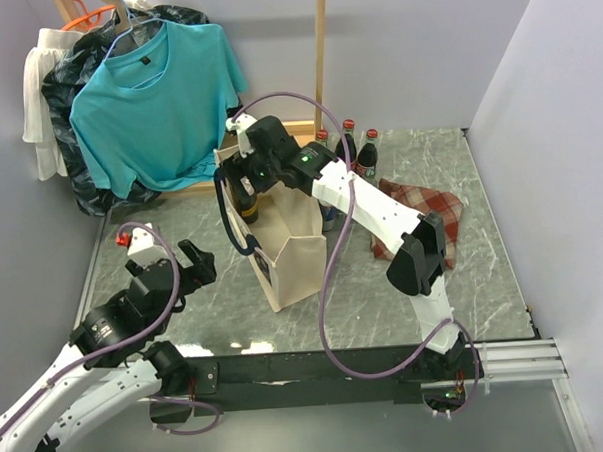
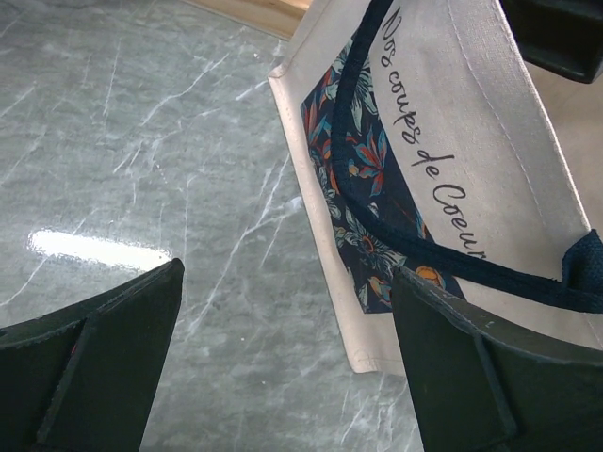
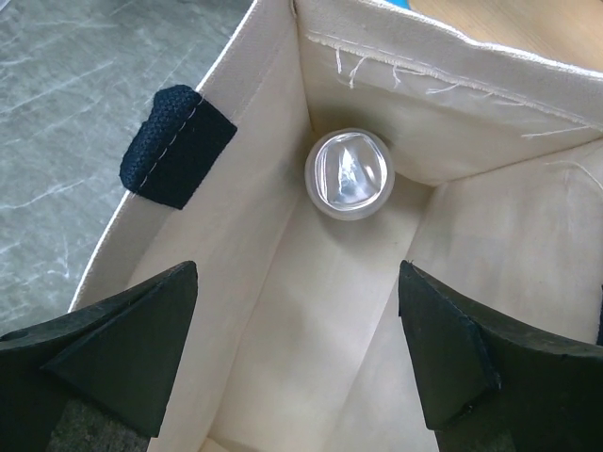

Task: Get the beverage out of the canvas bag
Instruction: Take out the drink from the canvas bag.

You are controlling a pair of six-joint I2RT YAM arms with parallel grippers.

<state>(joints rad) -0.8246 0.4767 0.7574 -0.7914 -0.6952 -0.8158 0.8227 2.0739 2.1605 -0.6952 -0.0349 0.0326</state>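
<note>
The canvas bag [image 1: 290, 248] stands upright in the middle of the table, cream with navy handles and a floral print [image 2: 363, 179]. In the right wrist view I look straight down into it. The beverage [image 3: 349, 174] stands in the far corner, and only its round shiny cap shows. My right gripper [image 3: 300, 348] hangs open over the bag's mouth [image 1: 241, 179], short of the cap and touching nothing. My left gripper [image 2: 287, 358] is open high over the table [image 1: 198, 266], just left of the bag's bottom corner, holding nothing.
Three dark bottles with red caps [image 1: 350, 149] stand behind the bag. A red plaid cloth [image 1: 426, 213] lies to the right. A teal shirt [image 1: 156, 102] hangs on a rack at the back left. A wooden post [image 1: 321, 55] rises behind the bag.
</note>
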